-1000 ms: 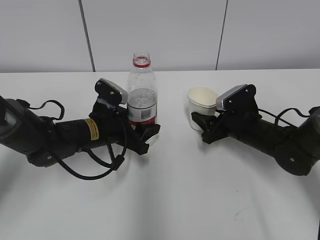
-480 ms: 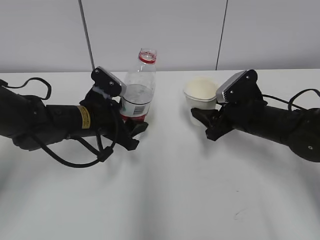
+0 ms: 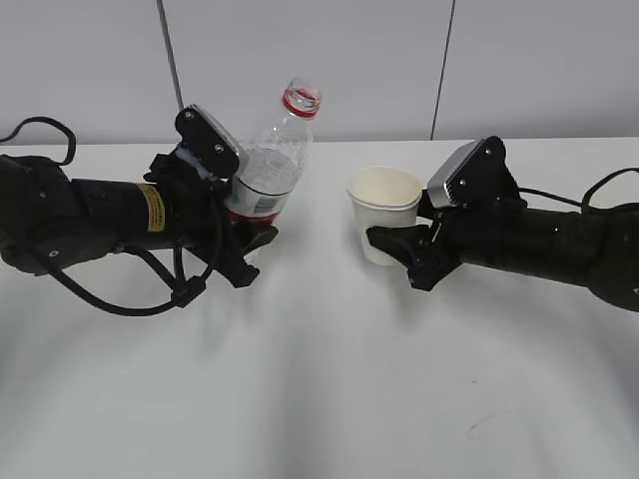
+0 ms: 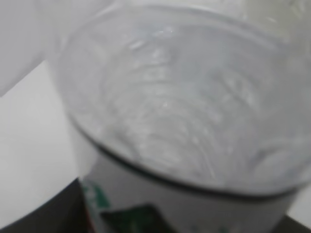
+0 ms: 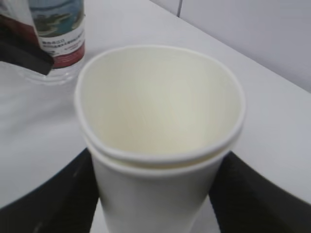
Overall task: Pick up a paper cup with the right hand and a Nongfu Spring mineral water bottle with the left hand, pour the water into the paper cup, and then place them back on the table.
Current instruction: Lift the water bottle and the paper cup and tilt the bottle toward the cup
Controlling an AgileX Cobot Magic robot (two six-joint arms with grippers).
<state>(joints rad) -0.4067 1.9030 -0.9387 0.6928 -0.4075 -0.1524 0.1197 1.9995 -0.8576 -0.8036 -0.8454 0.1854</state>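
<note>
Left gripper (image 3: 250,235) clamps the tilted Nongfu Spring mineral water bottle (image 3: 268,170); right gripper (image 3: 394,242) clasps the paper cup (image 3: 383,214) above the tabletop (image 3: 319,399). Still apart, tipping further risks spilling short.

Off-white paper cup (image 3: 384,213); clear bottle (image 3: 270,172), red neck ring, red-and-white label.

A laboratory-style test space is suggested: a large, plain white tabletop (image 3: 329,399) is backed at the far side by a pale grey panelled wall (image 3: 329,60) divided by thin dark vertical seams, and two black cable-trailing robot arms are mounted at left and right.
</note>
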